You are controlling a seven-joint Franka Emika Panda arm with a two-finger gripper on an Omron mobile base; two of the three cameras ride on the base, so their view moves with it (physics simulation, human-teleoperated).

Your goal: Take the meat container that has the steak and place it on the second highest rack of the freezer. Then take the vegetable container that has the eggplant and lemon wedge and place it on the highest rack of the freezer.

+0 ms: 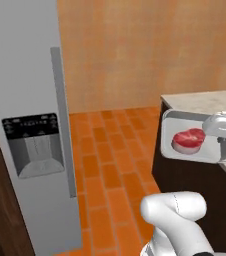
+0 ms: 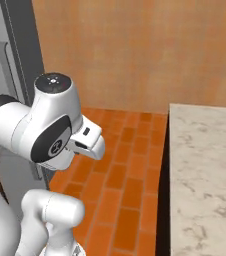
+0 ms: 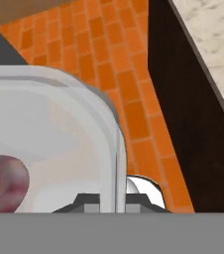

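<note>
Even, bright, shadowless render; soft pixelation.

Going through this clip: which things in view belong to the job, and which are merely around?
Job:
- steak
- meat container, held out past the counter over the floor, the jaws shut on its rim
- freezer, door open

Merely around:
- marble counter
- brick floor
- orange wall
</note>
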